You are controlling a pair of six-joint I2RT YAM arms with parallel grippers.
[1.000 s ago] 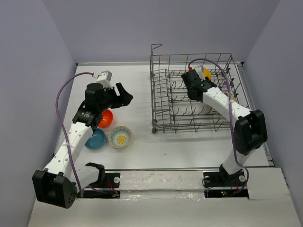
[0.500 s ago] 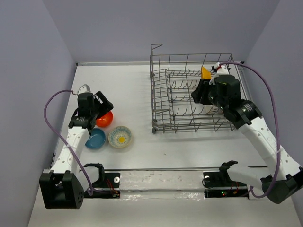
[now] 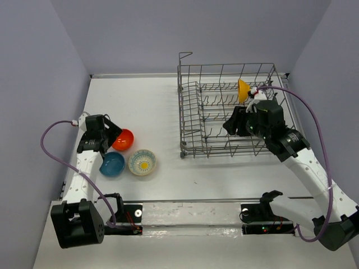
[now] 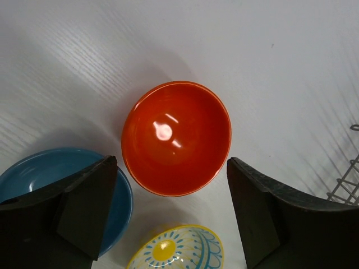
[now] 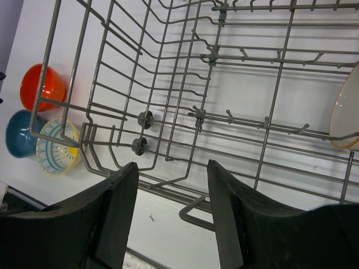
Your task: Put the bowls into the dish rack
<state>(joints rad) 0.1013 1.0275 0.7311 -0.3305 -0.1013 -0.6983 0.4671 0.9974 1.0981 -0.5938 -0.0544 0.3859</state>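
While the left pincer [image 4: 171, 163] gapes wide above the orange-red bowl [image 4: 176, 137], the right pincer [image 5: 173, 167] hangs parted, empty, over the dish rack [image 3: 193, 106].

left tool [image 4: 171, 162] spread wide, right tool [image 5: 174, 168] parted
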